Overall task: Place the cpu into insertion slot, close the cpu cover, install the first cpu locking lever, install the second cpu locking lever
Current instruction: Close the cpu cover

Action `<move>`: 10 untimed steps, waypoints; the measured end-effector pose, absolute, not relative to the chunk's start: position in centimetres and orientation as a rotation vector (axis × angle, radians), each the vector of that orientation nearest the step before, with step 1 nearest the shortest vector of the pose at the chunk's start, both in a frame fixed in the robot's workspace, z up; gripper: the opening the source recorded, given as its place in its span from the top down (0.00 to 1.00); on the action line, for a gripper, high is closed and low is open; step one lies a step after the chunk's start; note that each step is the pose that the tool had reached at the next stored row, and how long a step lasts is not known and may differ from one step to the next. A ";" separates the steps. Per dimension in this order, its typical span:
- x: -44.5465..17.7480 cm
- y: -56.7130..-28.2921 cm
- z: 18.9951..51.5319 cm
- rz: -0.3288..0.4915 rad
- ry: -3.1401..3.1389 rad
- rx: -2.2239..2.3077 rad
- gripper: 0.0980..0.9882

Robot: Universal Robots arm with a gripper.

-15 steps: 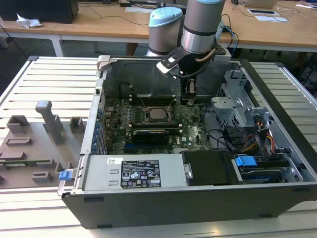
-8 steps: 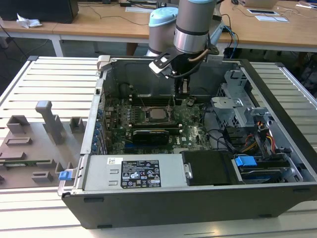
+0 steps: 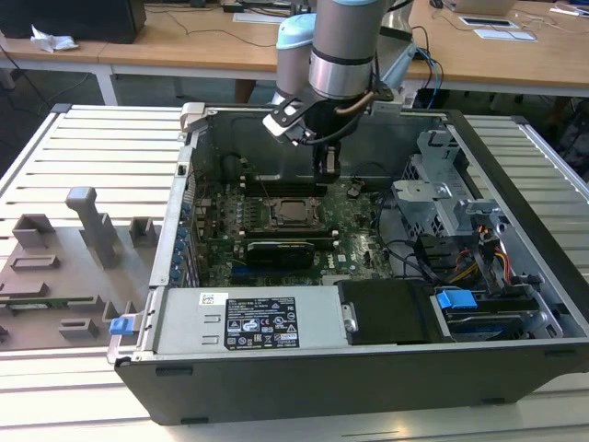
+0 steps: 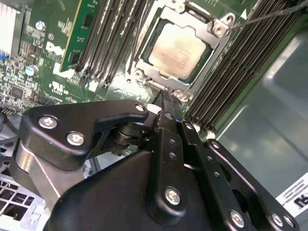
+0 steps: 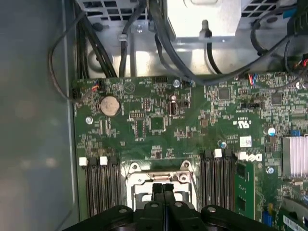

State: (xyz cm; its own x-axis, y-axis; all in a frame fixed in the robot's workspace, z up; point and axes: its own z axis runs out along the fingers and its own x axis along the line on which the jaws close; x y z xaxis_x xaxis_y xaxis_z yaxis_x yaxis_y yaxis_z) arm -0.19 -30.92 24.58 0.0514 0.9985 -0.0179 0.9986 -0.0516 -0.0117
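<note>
The cpu [image 4: 176,49] lies flat in its socket on the green motherboard, silver top up; in the exterior view the cpu [image 3: 293,212] sits mid-board. The cpu cover [image 4: 211,47], a silvery frame, lies down around it. A thin metal lever rod [image 4: 269,15] slants away from one socket corner. My gripper [image 4: 166,96] is shut, its black fingertips close over the socket's edge, beside a small metal hook; they pinch nothing. In the first wrist view the gripper [image 5: 162,186] hangs over the socket frame [image 5: 138,179]. The exterior view has the gripper [image 3: 324,171] just behind the socket.
Memory slots [image 4: 240,67] flank the socket on both sides. A long black card [image 3: 285,250] lies in front of it. The case walls [image 3: 189,175], drive cage [image 3: 442,198], power supply [image 3: 262,322] and loose cables [image 5: 159,33] hem the board in. A grey fixture plate [image 3: 64,267] lies outside, at the exterior view's left.
</note>
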 end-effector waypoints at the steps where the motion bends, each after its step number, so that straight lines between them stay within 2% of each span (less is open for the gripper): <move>1: -0.4 -30.9 24.6 -0.033 2.161 2.275 0.99; 10: -2.2 -30.9 24.0 -0.033 2.161 2.275 0.99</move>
State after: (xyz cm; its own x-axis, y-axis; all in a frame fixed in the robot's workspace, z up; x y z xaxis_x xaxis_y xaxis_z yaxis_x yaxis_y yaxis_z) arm -2.17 -30.92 23.97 0.0515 0.9985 -0.0179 0.9986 -0.0517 -0.0117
